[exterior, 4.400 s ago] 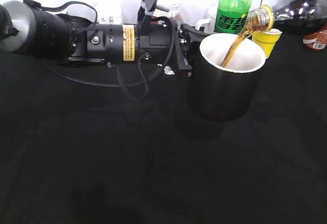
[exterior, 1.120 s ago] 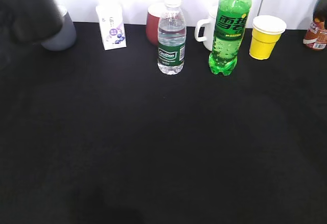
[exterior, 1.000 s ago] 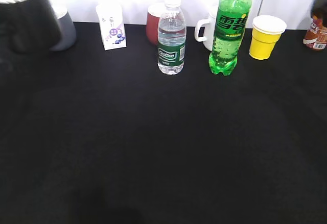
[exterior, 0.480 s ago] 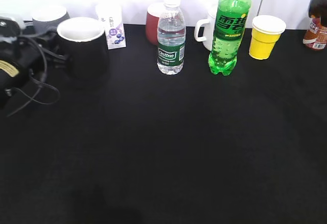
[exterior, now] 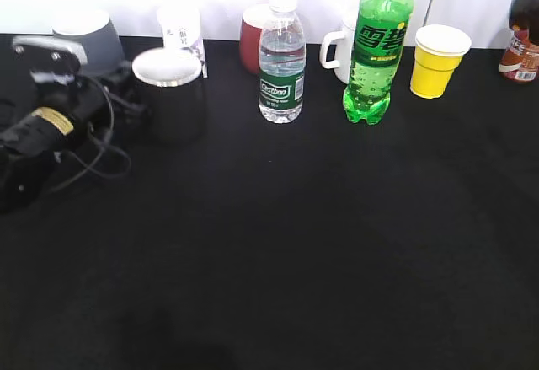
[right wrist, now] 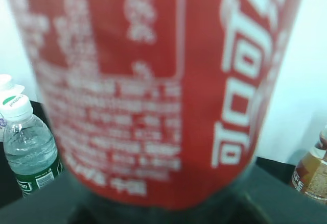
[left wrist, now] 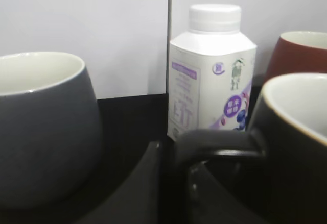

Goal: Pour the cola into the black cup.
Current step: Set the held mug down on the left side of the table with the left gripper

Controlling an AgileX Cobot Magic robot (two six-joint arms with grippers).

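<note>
The black cup (exterior: 171, 99) stands at the back left of the black table, next to a white carton. My left gripper (exterior: 133, 104) is at its handle. In the left wrist view the cup (left wrist: 294, 147) is at the right and its loop handle sits between my jaws (left wrist: 176, 183), which are shut on it. The cola (right wrist: 153, 81) fills the right wrist view, red label upright and dark liquid below. My right gripper (right wrist: 158, 211) is shut on it, its fingers barely showing. The right gripper is outside the exterior view, but the cola's lower part shows at its upper right edge.
Along the back stand a grey mug (exterior: 84, 37), the white carton (exterior: 181, 29), a dark red mug (exterior: 253, 37), a small water bottle (exterior: 280, 62), a white mug (exterior: 341, 45), a green soda bottle (exterior: 375, 45), a yellow cup (exterior: 440, 58) and a brown bottle (exterior: 522, 45).
The pouring over the table's middle has ended. My left arm has brought the black cup in from the upper left corner, down and rightward beside the carton.
</note>
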